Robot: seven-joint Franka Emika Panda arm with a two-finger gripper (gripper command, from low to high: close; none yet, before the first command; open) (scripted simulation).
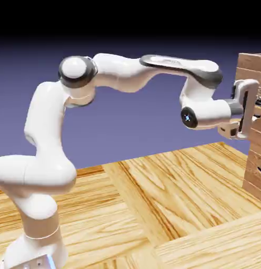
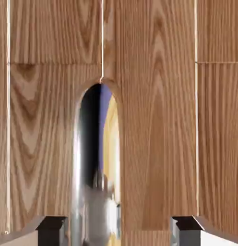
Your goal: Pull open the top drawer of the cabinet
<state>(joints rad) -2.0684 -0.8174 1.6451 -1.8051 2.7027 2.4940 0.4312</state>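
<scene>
While the hand (image 1: 252,116) sits level at the cabinet (image 1: 256,173), fingers (image 2: 53,229) spread around the top drawer's (image 2: 154,144) shiny handle (image 2: 94,202), gripping nothing, positioned for pulling.

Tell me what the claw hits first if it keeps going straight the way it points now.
Most likely the cabinet front: the claw faces its wood close up, with a shiny metal handle between the fingertips. Depth is unclear.
</scene>
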